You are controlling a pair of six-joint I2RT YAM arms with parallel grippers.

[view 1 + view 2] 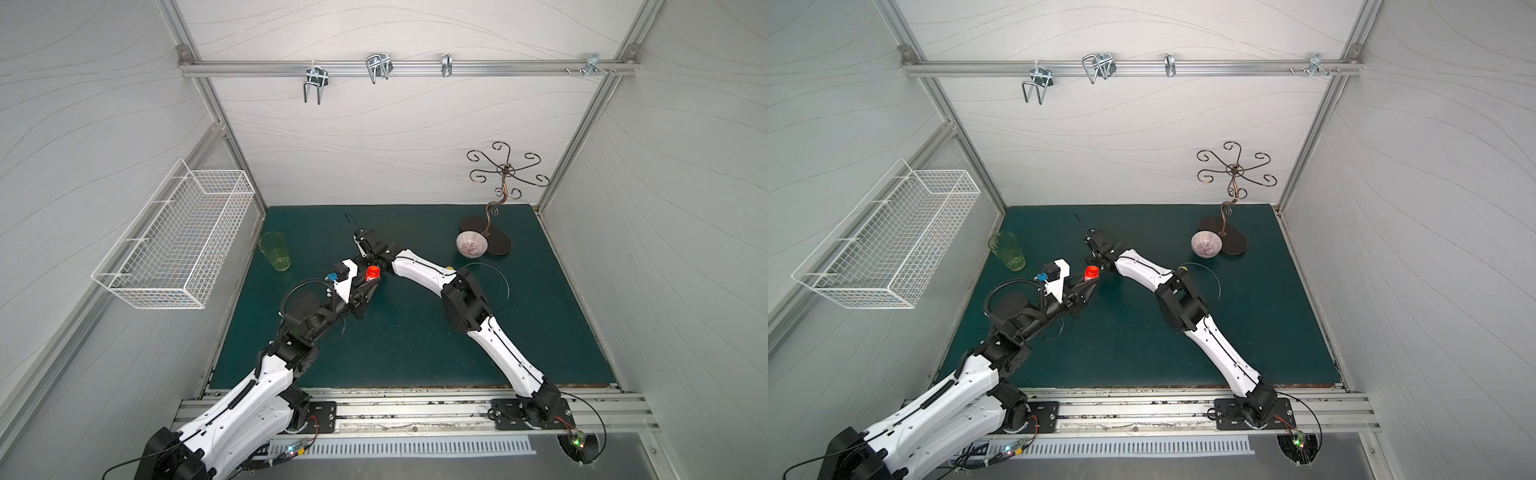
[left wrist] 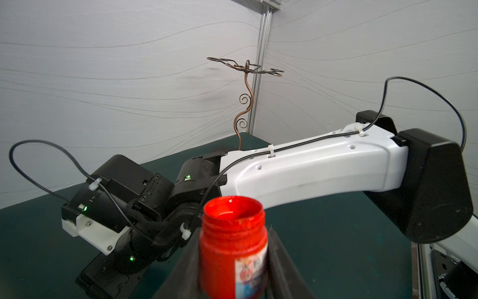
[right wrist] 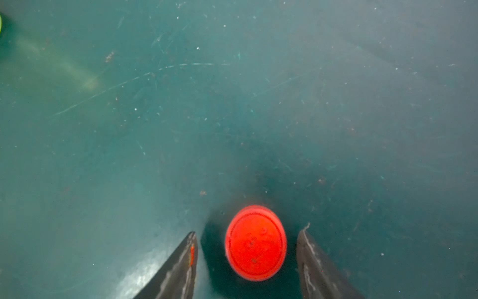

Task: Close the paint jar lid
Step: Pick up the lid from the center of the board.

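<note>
Red paint jar (image 2: 232, 246) uncapped, upright, clamped in left gripper (image 2: 234, 261). Red lid (image 3: 255, 243) flat on green mat (image 3: 232, 103) nearby. Right gripper (image 3: 248, 231) straddles it, jaws apart, not touching. Lid-pickup step imo. Next: squeeze, lift, line up over jar mouth.

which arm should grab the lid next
Right. The right gripper is open and straddles the red lid, with a gap on each side. The left gripper is occupied, shut on the open paint jar.
</note>
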